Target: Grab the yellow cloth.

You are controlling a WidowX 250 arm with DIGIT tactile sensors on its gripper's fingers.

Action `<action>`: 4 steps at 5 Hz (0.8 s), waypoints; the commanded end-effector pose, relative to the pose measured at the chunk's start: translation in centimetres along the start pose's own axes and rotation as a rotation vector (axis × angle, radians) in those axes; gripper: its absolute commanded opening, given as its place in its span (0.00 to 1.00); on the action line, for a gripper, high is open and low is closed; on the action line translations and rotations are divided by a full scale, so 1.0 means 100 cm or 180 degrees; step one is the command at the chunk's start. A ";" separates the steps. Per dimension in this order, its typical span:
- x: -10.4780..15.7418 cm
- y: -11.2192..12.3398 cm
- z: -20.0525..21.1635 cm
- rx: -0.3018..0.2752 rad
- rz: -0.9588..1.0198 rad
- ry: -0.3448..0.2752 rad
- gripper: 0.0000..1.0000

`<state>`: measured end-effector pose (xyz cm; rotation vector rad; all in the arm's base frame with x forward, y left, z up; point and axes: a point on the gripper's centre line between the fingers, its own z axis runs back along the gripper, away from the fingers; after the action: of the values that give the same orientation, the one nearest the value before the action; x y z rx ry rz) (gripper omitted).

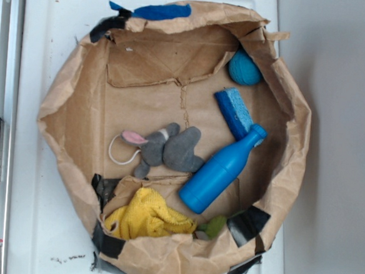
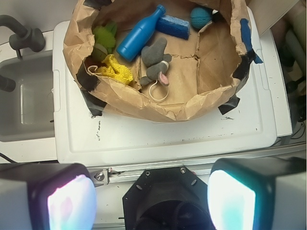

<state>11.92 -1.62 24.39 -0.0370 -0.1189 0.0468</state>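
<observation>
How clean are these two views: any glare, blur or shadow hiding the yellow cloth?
Exterior view: even light, slightly soft; the yellow cloth shows clearly, its lower edge behind the paper bag rim. Wrist view: the cloth is sharp, but the gripper fingers are blurred and glowing.

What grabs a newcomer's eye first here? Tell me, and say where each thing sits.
The crumpled brown paper bag, rolled open like a bowl on the white surface, dominates. Inside, the blue bottle lies tilted near the middle beside the grey plush mouse, and the yellow cloth is bunched against the bag's wall. The open pincer is outside the bag.
</observation>
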 end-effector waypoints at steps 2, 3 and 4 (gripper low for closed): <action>0.049 -0.011 -0.006 0.0074 0.0317 -0.0044 1.00; 0.100 -0.011 -0.008 -0.0017 0.0505 -0.0083 1.00; 0.147 0.007 -0.023 -0.0137 0.1271 -0.0272 1.00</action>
<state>26.68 -1.30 21.80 -0.0899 -0.1295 0.4414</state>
